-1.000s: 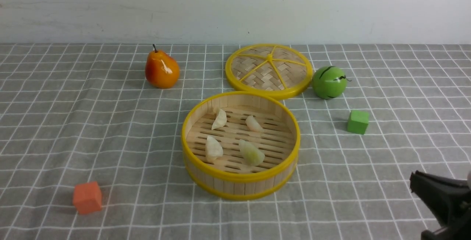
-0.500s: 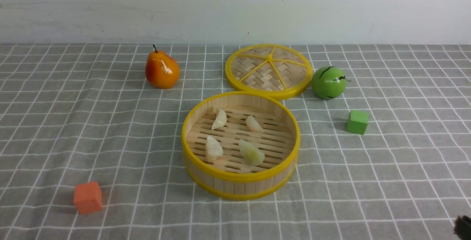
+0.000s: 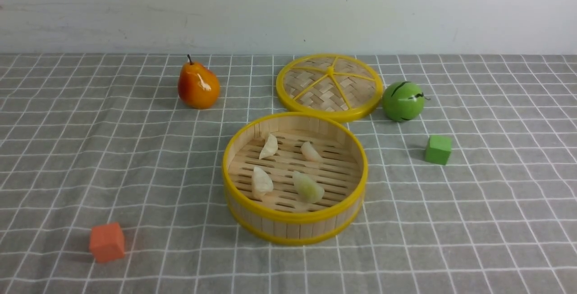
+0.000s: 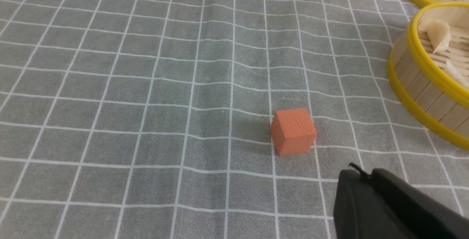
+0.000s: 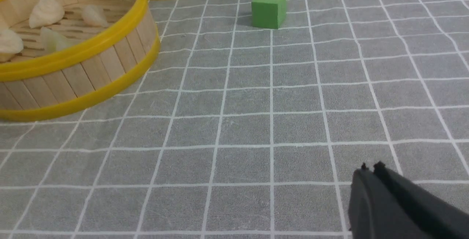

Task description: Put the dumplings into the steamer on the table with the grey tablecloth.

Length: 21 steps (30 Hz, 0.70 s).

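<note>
The round bamboo steamer (image 3: pixel 295 222) with yellow rims stands mid-table on the grey tablecloth (image 3: pixel 112 158). Several cream-white dumplings lie on its slatted floor, among them one at the back left (image 3: pixel 269 146), one at the front left (image 3: pixel 261 182) and a paler greenish one (image 3: pixel 308 187). Neither arm shows in the front view. My left gripper (image 4: pixel 361 175) is shut with nothing in it, hovering near the orange cube (image 4: pixel 293 131). My right gripper (image 5: pixel 370 169) is shut and empty over bare cloth, away from the steamer (image 5: pixel 73 66).
The woven yellow-rimmed lid (image 3: pixel 329 85) lies flat behind the steamer. An orange pear (image 3: pixel 197 84) stands back left, a green ball (image 3: pixel 402 100) back right. A green cube (image 3: pixel 438 149) sits right of the steamer, an orange cube (image 3: pixel 107 241) front left.
My right gripper has drawn back out of the front view's lower right corner. The dumplings and the steamer have not moved.
</note>
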Each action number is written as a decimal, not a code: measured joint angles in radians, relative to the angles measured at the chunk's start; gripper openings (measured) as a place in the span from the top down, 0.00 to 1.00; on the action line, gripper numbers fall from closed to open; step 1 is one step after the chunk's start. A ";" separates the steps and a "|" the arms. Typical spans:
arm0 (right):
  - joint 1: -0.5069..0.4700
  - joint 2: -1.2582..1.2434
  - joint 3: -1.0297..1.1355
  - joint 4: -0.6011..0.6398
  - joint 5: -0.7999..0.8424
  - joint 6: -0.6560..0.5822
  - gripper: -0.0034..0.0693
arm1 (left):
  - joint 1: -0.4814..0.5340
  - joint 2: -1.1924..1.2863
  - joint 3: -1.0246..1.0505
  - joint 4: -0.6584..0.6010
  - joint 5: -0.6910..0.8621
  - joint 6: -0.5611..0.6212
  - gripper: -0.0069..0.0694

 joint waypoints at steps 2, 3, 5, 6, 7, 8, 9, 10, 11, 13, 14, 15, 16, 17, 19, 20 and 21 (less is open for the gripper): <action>0.000 -0.001 0.000 0.000 0.000 0.000 0.96 | 0.000 0.000 0.000 0.000 0.000 0.000 0.86; 0.000 -0.001 0.000 0.000 0.000 0.000 0.96 | 0.000 0.000 0.000 0.000 0.000 0.000 0.86; 0.000 -0.001 0.000 0.002 0.000 0.000 0.96 | 0.000 0.000 0.000 0.000 0.000 0.000 0.86; 0.000 -0.001 0.000 0.002 0.000 0.000 0.96 | 0.000 0.000 0.000 0.000 0.000 0.000 0.86; 0.000 -0.001 0.000 0.002 0.001 0.000 0.96 | 0.000 0.000 0.000 0.000 0.000 0.000 0.86; 0.000 -0.001 0.000 0.002 0.001 0.000 0.96 | 0.000 0.000 0.000 0.000 0.000 0.000 0.86; 0.000 -0.001 0.000 0.002 0.001 0.000 0.96 | 0.000 0.000 0.000 0.000 0.000 0.000 0.86; 0.000 -0.001 0.000 0.002 0.001 0.000 0.96 | 0.000 0.000 0.000 0.000 0.000 0.000 0.86; 0.000 -0.001 0.000 0.002 0.001 0.000 0.96 | 0.000 0.000 0.000 0.000 0.000 0.000 0.85; 0.000 -0.001 0.000 0.002 0.002 0.000 0.96 | 0.000 0.000 0.000 0.000 0.000 0.000 0.85; 0.000 -0.001 0.000 0.002 0.002 0.000 0.96 | 0.000 0.000 0.000 0.000 0.000 0.000 0.84; 0.000 -0.001 0.000 0.002 0.002 0.000 0.96 | 0.000 0.000 0.000 0.000 0.000 0.000 0.84; 0.000 -0.001 0.000 0.002 0.002 0.000 0.95 | 0.000 0.000 0.000 0.000 0.000 0.000 0.84; 0.000 -0.001 0.000 0.002 0.002 0.000 0.95 | 0.000 0.000 0.000 0.000 0.000 0.000 0.84; 0.000 -0.001 0.000 0.002 0.002 0.000 0.95 | 0.000 -0.005 0.008 0.000 -0.015 0.000 0.84; 0.000 -0.001 -0.001 0.002 0.003 0.000 0.95 | 0.002 -0.015 0.019 0.000 -0.036 0.000 0.83; 0.000 -0.001 -0.001 0.002 0.003 0.000 0.95 | 0.011 -0.034 0.034 0.002 -0.061 0.000 0.84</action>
